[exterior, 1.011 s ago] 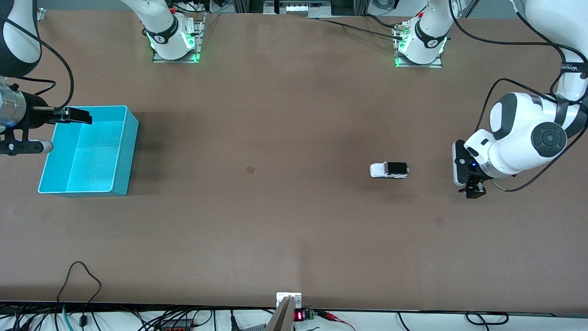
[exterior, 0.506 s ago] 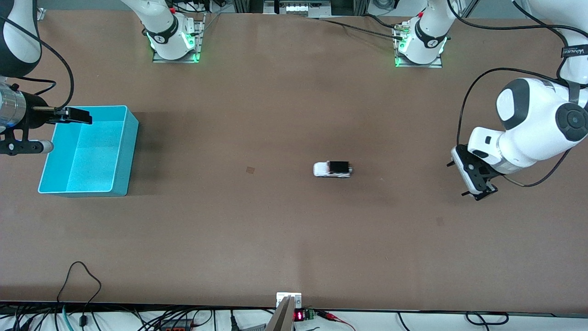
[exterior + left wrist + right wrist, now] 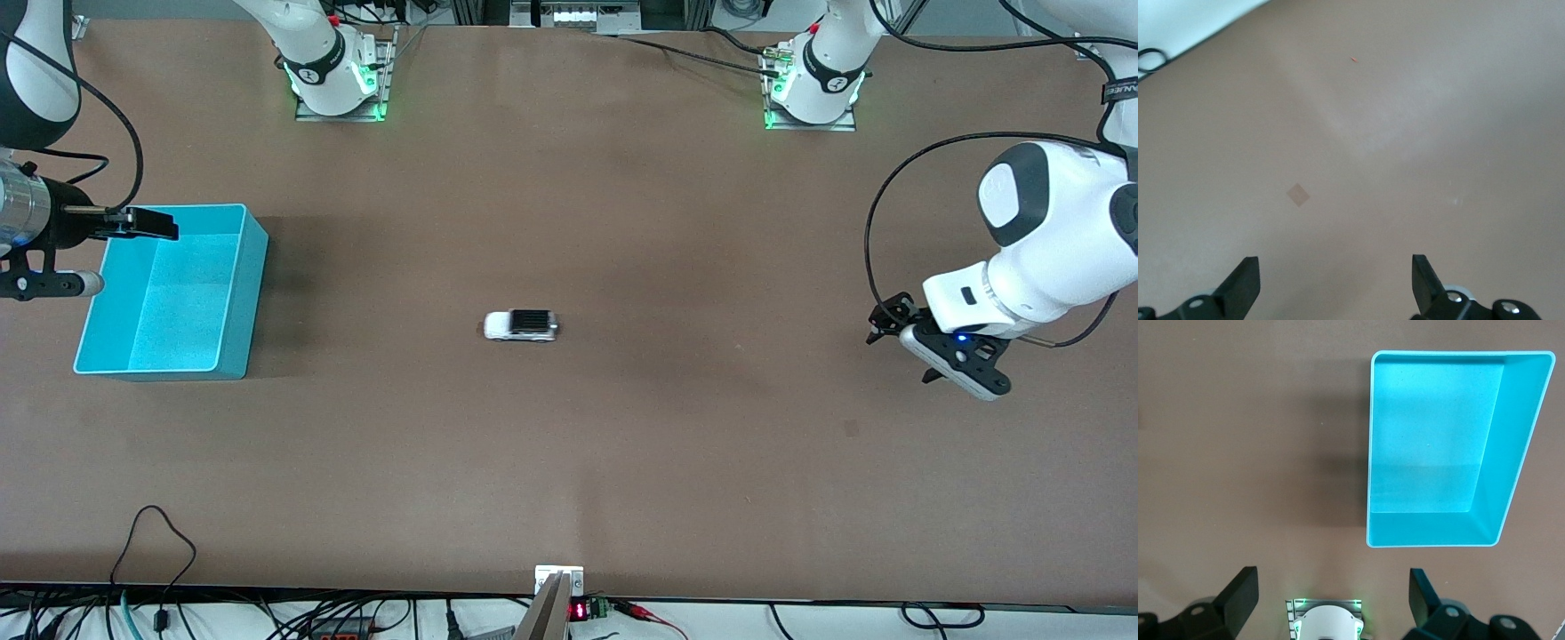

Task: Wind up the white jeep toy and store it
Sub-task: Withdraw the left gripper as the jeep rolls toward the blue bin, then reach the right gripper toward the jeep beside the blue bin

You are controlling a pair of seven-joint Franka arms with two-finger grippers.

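The brown table [image 3: 622, 462] has lots of bare room. The strip along its edge closest to the front camera has nothing on it, and a big open stretch runs from one end to the other.

The white jeep toy [image 3: 521, 325] sits alone on its wheels near the middle of the table. It is well apart from both sets of fingers, with bare table all around it. It looks a bit smeared in the front view. It lies between the two grippers, closer to the turquoise bin [image 3: 253, 293] than to the left gripper.

The left gripper [image 3: 889, 322] hangs over the table at the left arm's end. Its fingers [image 3: 1241, 287] are spread wide and hold nothing. In the left wrist view only bare table shows between them, with a small pale square mark [image 3: 1298, 195] on the top out past the tips.

The right gripper [image 3: 142, 224] hangs over the bin's edge at the right arm's end. Its fingers [image 3: 1238, 592] are spread wide too and hold nothing. The bin is open on top, and the right wrist view shows only its blue floor and walls. The right arm waits there.
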